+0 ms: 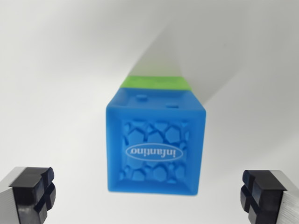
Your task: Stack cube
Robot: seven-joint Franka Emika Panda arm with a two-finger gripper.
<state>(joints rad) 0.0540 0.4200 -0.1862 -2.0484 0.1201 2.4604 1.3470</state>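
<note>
Blue cube (156, 149) is sitting at frame centre on a green cube (156, 82), white worktop (56, 93) beneath. Jaws are standing wide apart in the lower corners, gripping nothing, pads (35, 191) clear of the blue cube.

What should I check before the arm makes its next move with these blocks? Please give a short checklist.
1. Pincer open: ok, both fingers stand wide apart.
2. Pincer empty: ok, nothing held.
3. Blue block on green block: ok, blue sits on top.
4. Stack straight: cannot tell, only one view from above.
5. Fingers clear of the blue block: ok, gaps on both sides.
6. White surface free around the stack: ok in view.
</note>
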